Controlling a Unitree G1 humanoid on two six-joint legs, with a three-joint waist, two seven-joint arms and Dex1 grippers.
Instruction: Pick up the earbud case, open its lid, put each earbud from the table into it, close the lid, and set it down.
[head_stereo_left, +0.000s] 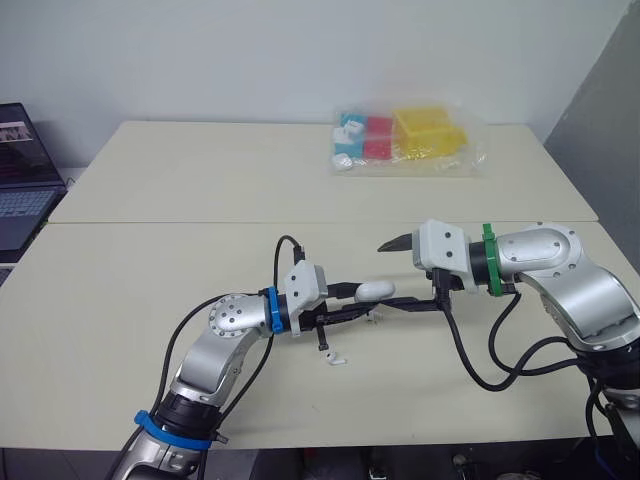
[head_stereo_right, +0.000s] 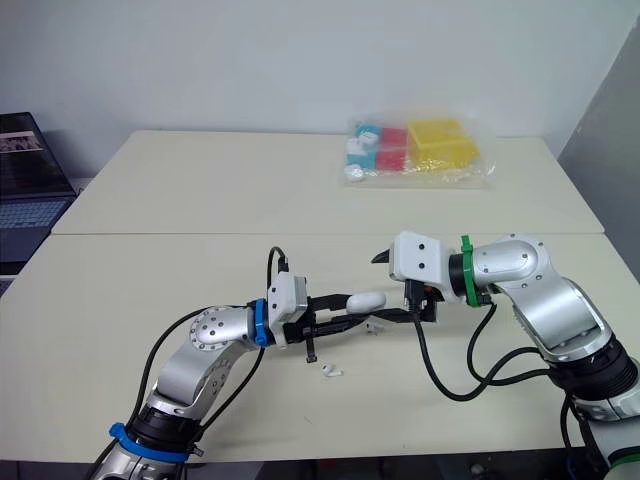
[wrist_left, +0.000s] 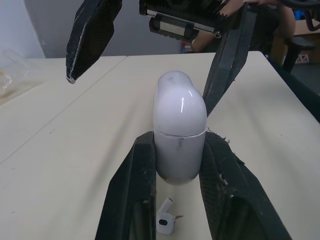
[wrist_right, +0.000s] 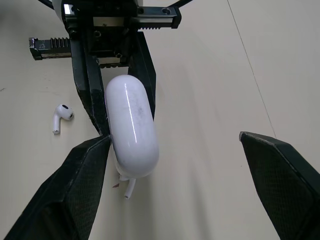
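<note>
Glossy, the earbud case (wrist_left: 179, 135) is judged light and slippery; its base is clamped by the left claw (wrist_left: 179, 150), the lid (wrist_left: 176, 97) left to the spread right claw (wrist_right: 175, 137).

I see the earbud case (wrist_left: 179, 135) as smooth glossy white plastic, the fingers (wrist_left: 131, 195) of the left gripper (wrist_left: 179, 146) matt black with frayed edges, the table (head_stereo_left: 200, 180) smooth and matt, the bag (head_stereo_left: 412, 140) clear crinkly plastic.
</note>
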